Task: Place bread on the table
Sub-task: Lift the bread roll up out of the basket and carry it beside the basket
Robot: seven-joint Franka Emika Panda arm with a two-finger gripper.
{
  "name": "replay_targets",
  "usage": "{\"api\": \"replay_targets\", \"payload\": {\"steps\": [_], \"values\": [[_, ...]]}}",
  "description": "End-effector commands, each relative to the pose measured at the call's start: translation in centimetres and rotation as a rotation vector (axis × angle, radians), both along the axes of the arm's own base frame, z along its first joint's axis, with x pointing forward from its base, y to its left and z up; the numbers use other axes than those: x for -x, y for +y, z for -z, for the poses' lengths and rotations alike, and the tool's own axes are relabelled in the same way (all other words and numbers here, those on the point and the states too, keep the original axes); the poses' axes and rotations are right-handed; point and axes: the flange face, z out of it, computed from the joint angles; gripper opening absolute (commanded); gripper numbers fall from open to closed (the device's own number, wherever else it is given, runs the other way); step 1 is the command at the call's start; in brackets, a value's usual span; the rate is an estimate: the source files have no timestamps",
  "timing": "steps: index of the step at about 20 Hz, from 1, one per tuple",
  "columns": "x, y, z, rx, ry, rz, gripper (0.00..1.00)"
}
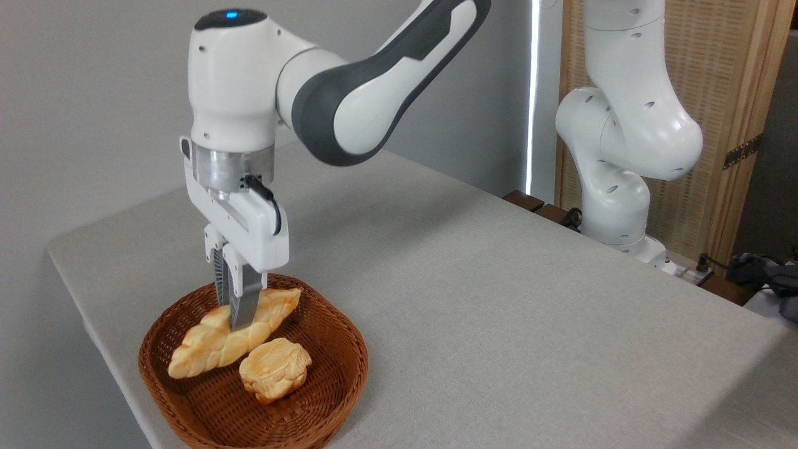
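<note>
From the fixed camera, the tool (237,315) is clamped narrow on the long bread (234,333) mid-length, loaf tilted in the wicker basket (340,374) beside the bun (275,369); looks light and rigid, so a middle grip should balance, though the far finger hides behind the loaf.

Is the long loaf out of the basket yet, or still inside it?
Still inside. The bread is gripped mid-length by the gripper, in the basket within its rim, beside the bun.
</note>
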Motion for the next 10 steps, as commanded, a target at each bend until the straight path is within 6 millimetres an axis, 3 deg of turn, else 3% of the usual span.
{"api": "replay_targets", "payload": {"steps": [1,5,10], "values": [[0.8,2.5,-3.2,0.043,-0.036,-0.066,0.17],[2.6,4.6,-5.7,0.046,0.011,-0.090,0.19],[6.0,5.2,-7.7,0.037,0.155,-0.070,0.24]]}}
